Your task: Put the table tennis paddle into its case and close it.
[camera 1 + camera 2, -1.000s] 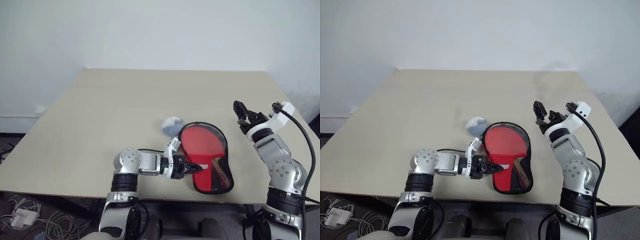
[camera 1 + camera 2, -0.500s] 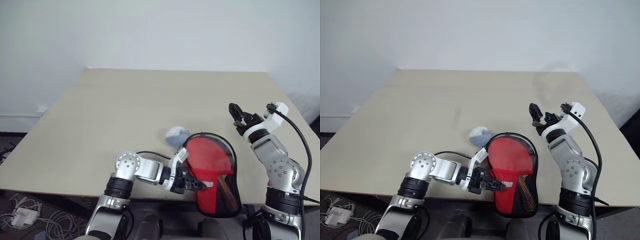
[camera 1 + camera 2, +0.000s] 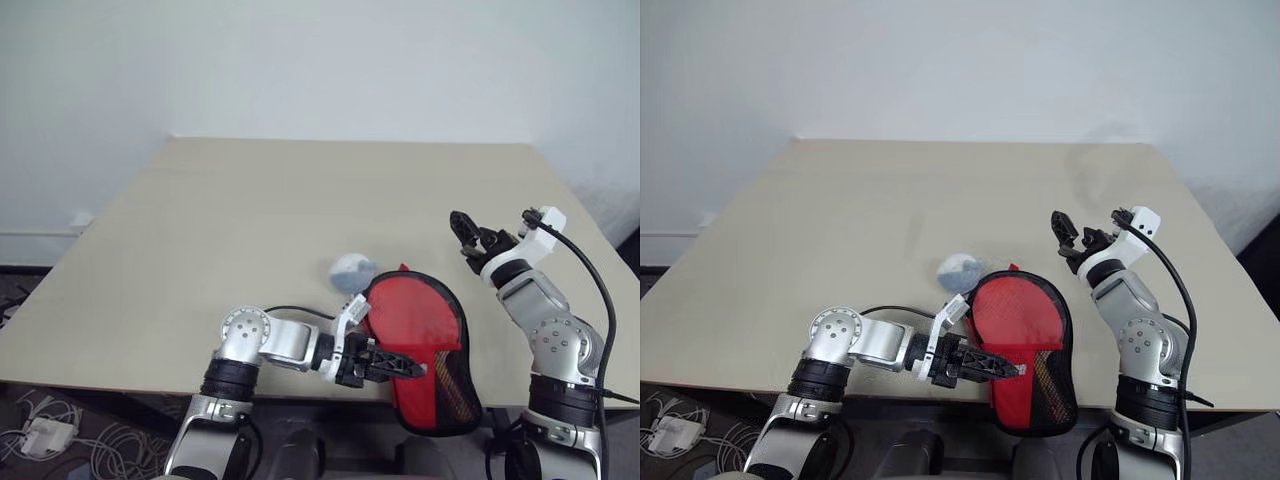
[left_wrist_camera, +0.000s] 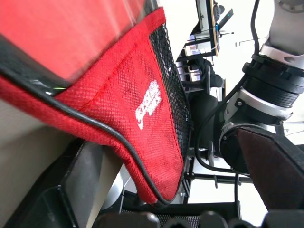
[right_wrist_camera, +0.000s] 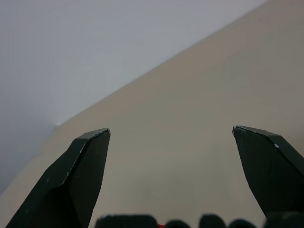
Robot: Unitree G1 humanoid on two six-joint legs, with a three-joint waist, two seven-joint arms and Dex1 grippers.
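Observation:
The case (image 3: 428,350), red and black mesh with black piping, lies at the table's front edge, and its lower end hangs over that edge. The table tennis paddle is inside it; the red blade (image 4: 71,28) shows through the cover. My left gripper (image 3: 398,366) points right at the case's left rim. It is open, and the red logo panel (image 4: 142,104) sits between its fingers. To the right of the case, my right gripper (image 3: 470,234) hovers open and empty above the table.
A small whitish ball (image 3: 350,270) rests just beyond the case's upper left rim. The beige table (image 3: 250,220) stretches away to the wall. Cables and a power adapter (image 3: 45,432) lie on the floor at the left.
The case slid toward the table's front edge with the left gripper and now hangs over it. The left gripper has opened. The right gripper has barely moved.

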